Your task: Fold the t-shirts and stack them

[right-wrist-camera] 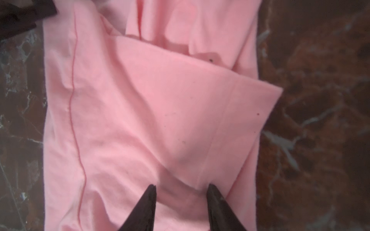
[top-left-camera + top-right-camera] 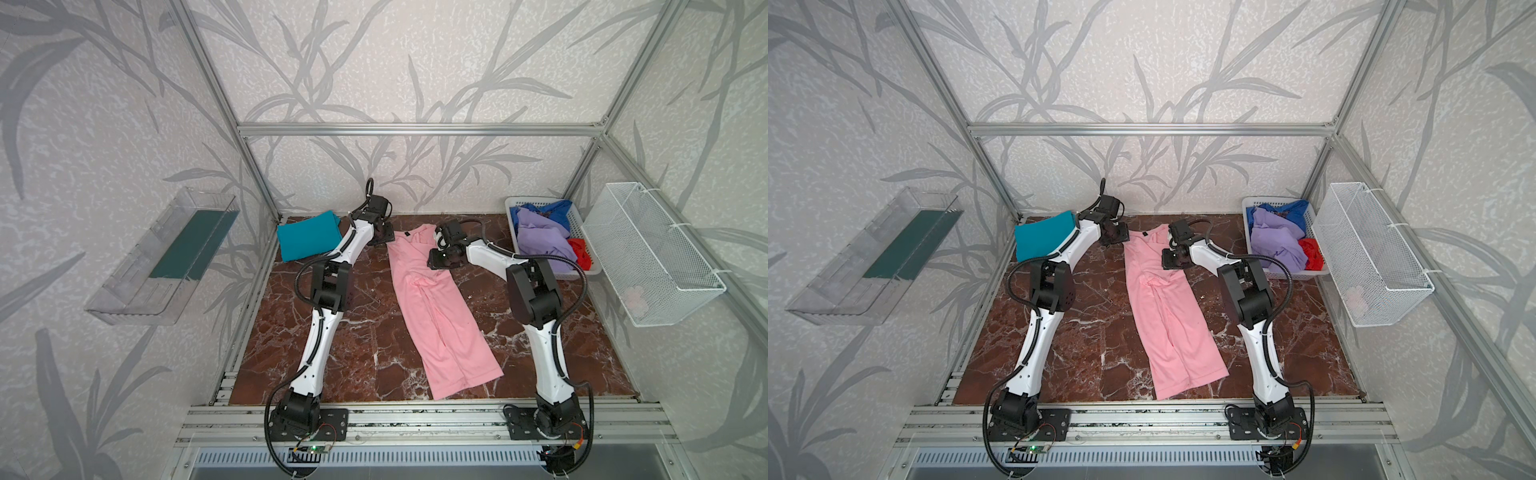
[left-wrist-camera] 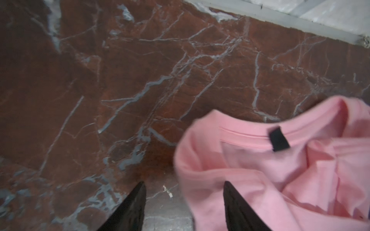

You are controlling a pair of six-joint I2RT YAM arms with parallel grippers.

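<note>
A light pink t-shirt (image 2: 440, 316) (image 2: 1167, 307), folded lengthwise into a long strip, lies down the middle of the marble table. My left gripper (image 2: 384, 237) (image 3: 184, 183) hovers open at its collar end, one finger over the cloth (image 3: 280, 170) and one over bare marble. Beside the upper part of the strip, my right gripper (image 2: 442, 262) (image 1: 181, 185) stands open just above the folded-in sleeve (image 1: 140, 110), with nothing between its fingers. A folded teal t-shirt (image 2: 307, 241) (image 2: 1042, 239) lies at the far left. Lavender (image 2: 540, 237), blue (image 2: 548, 208) and red (image 2: 579, 251) t-shirts lie crumpled in the basket.
A white slotted plastic basket (image 2: 590, 272) stands at the far right corner. On the right wall hangs a white wire basket (image 2: 656, 257), on the left wall a clear plastic tray (image 2: 162, 257). An aluminium rail (image 2: 415, 415) runs along the table's front.
</note>
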